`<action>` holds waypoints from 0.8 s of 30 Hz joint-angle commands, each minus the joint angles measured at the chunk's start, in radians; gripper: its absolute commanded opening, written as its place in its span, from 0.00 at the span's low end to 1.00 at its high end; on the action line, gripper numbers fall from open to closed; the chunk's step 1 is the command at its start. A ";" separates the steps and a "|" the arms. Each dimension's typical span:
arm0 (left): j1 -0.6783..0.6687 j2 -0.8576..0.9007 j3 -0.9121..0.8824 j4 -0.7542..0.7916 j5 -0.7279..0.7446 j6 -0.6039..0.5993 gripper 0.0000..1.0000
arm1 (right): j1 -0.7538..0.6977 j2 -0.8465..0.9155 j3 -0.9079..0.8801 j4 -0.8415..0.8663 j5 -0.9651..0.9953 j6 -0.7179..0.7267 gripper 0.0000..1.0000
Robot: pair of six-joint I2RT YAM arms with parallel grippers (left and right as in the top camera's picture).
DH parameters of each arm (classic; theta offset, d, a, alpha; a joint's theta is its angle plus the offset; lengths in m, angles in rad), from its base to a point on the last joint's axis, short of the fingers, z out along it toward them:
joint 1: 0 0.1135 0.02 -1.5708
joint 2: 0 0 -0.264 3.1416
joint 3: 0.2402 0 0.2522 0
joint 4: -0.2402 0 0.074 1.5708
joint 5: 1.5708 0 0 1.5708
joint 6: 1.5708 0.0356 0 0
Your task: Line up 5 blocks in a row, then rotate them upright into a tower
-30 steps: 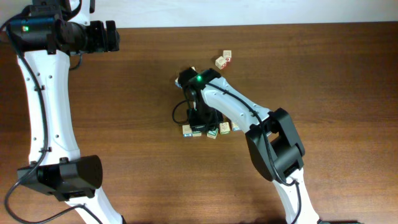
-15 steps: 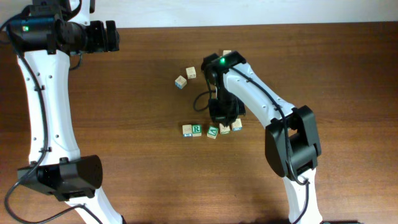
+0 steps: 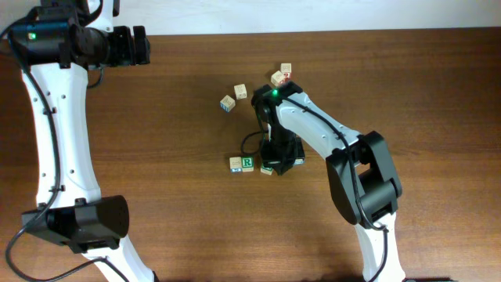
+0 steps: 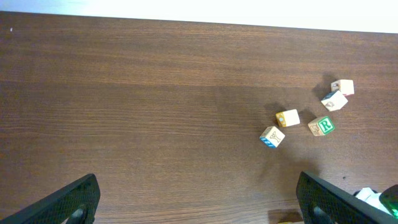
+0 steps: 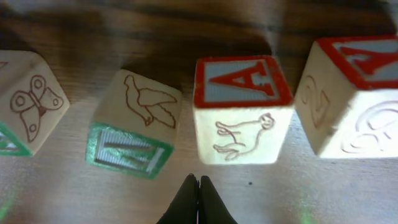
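Note:
Several pale-wood blocks lie in a row at mid-table: one [image 3: 235, 163], a green R one [image 3: 247, 163], then a tilted one [image 3: 267, 170] at the edge of my right arm's wrist [image 3: 282, 153], which hides the rest. Up close, my right gripper [image 5: 199, 188] is shut and empty. Its tips sit just short of the gap between a tilted bird block with a green face [image 5: 137, 124] and a red-framed A block [image 5: 242, 109]. A butterfly block [image 5: 28, 102] lies at the left. My left gripper [image 4: 200, 205] hangs open over bare wood at the far left.
Loose blocks are scattered behind the row: two [image 3: 228, 103] [image 3: 241, 92] and two [image 3: 278, 77] [image 3: 286, 70] nearer the table's far edge. A red-marked block [image 5: 354, 93] ends the row on the right. The left wrist view shows another green R block [image 4: 321, 126].
My right arm swung right off the row's left part, uncovering the R block and two loose blocks, then came back a little over the row's right part. The left arm stayed still.

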 commanded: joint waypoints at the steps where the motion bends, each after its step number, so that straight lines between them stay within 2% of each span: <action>1: 0.004 -0.010 0.009 -0.001 -0.008 -0.007 0.99 | 0.010 -0.024 -0.011 0.032 -0.042 0.009 0.04; 8: 0.004 -0.010 0.009 -0.001 -0.008 -0.007 0.99 | 0.042 -0.023 -0.011 0.103 -0.045 0.060 0.04; 18: 0.004 -0.010 0.009 -0.001 -0.008 -0.007 0.99 | 0.058 -0.019 -0.011 0.140 -0.030 0.056 0.04; 24: 0.004 -0.010 0.009 -0.001 -0.008 -0.007 0.99 | 0.050 -0.019 -0.011 0.153 -0.013 -0.096 0.05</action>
